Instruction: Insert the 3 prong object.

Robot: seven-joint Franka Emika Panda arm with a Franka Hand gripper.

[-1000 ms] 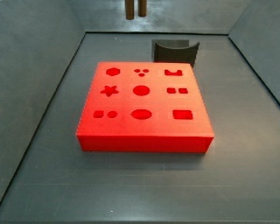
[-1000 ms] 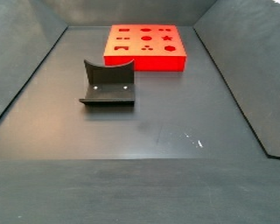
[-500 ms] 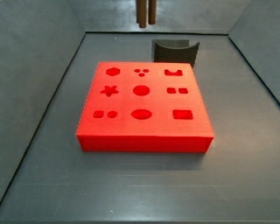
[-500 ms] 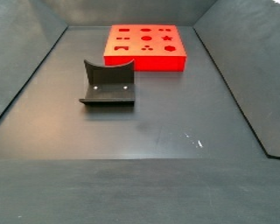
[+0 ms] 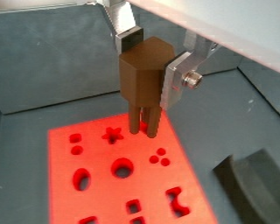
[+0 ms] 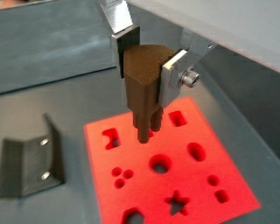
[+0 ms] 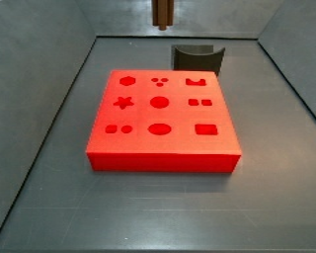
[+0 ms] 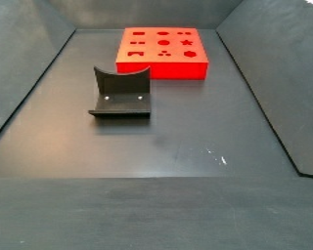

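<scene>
While the 3 prong object (image 5: 143,83) is carried between the silver finger plates, the pincer (image 5: 146,74) is seen in both wrist views to be closed on it, with the prongs pointing down toward the red block (image 5: 130,166). The piece is held well above the block, and no prong has yet been entered into any hole. In a side view only the lower tips of the piece (image 7: 162,12) are caught at the upper edge of the frame, above the far end of the tabletop (image 7: 55,138) and near the dark grey curved holder (image 7: 197,57); in the opposite side view neither the pincer nor the piece is shown.

The pick-up is judged to be finished, so the first half of the task is done. What remains is the alignment of the prongs over the three-dot hole (image 7: 162,81) in the block's top face, the descent, and the release. In the wrist views the prongs appear to hang over the block's far rows of holes, but whether they are lined up with the three-dot cluster (image 6: 125,177) cannot be told.
</scene>
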